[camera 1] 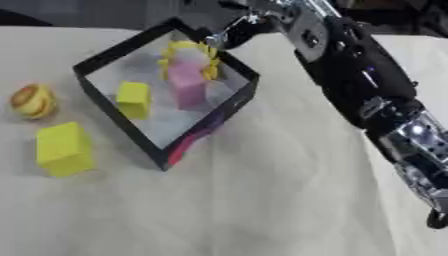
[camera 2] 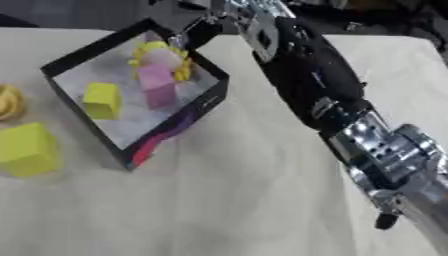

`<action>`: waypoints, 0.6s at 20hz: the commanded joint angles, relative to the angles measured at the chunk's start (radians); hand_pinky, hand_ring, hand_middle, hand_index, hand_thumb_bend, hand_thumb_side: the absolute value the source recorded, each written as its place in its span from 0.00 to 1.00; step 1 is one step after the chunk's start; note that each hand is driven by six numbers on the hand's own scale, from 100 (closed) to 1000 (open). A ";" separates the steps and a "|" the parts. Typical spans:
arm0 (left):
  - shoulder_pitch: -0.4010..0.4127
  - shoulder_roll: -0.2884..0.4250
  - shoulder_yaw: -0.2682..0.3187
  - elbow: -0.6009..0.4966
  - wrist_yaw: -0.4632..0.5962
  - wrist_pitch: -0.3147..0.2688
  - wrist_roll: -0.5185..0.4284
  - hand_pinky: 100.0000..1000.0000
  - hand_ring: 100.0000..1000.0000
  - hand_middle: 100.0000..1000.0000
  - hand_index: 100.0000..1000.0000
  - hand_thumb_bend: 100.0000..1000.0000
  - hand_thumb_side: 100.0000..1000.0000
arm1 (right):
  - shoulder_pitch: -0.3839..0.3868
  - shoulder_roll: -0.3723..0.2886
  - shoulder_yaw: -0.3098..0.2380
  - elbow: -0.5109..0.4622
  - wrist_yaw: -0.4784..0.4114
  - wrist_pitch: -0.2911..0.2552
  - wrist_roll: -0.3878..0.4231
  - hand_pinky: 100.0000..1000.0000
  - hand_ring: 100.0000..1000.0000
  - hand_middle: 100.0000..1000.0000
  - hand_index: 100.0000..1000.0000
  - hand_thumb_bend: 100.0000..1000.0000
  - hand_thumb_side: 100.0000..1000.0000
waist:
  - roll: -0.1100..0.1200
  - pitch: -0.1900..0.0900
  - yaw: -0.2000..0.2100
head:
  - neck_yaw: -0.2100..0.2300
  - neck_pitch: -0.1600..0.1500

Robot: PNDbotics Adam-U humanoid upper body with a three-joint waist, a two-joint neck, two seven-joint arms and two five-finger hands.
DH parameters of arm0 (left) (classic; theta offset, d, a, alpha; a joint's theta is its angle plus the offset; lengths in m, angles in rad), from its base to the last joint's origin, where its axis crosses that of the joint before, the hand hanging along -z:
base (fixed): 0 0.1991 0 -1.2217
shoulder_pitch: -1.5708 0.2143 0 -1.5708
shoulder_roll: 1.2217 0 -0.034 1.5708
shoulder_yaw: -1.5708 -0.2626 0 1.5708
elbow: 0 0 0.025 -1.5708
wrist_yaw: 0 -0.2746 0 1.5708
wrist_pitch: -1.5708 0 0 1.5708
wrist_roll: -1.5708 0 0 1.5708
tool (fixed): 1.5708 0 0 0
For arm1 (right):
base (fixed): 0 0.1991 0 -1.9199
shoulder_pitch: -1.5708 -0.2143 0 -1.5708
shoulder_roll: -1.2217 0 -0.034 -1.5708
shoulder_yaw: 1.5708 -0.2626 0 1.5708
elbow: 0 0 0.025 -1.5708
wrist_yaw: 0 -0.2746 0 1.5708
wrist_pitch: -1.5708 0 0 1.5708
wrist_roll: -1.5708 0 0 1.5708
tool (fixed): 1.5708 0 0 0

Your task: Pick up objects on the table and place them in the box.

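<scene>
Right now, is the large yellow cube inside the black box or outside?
Outside: the large yellow cube sits on the white cloth, left of the black box.

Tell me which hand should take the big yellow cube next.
Probably the left, though it shows in neither view. The yellow cube lies left of the box, while the right hand is beyond the box's far corner.

A table [camera 1: 262, 200] covered with a pale, slightly wrinkled cloth [camera 1: 289, 150] carries everything. A black-walled box [camera 1: 131, 132] stands on it towards the far left, turned so that one corner points to the near side. To the left of the box, apart from it, a large yellow cube [camera 1: 63, 148] lies on the cloth. Just beyond the cube sits a small round yellow-and-orange thing [camera 1: 33, 101], also apart from the box.
</scene>
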 commanded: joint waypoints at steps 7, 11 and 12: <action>0.020 0.037 -0.013 -0.019 -0.033 -0.002 -0.032 0.79 0.86 0.80 0.79 0.00 0.59 | 0.086 -0.189 -0.110 -0.330 -0.641 0.277 -0.026 0.94 0.75 0.68 0.85 0.00 0.31 | 0.018 -0.039 -0.025 | 0.072 0.008; 0.033 0.037 -0.018 -0.019 -0.049 -0.006 -0.046 0.78 0.86 0.79 0.79 0.00 0.58 | 0.182 -0.265 -0.172 -0.432 -0.844 0.352 -0.057 0.95 0.75 0.68 0.85 0.00 0.35 | 0.024 -0.036 -0.038 | 0.103 0.013; 0.036 0.036 -0.019 -0.019 -0.055 -0.008 -0.049 0.78 0.86 0.79 0.79 0.00 0.58 | 0.212 -0.282 -0.187 -0.459 -0.883 0.362 -0.064 0.96 0.76 0.69 0.85 0.00 0.34 | 0.025 -0.034 -0.041 | 0.107 0.017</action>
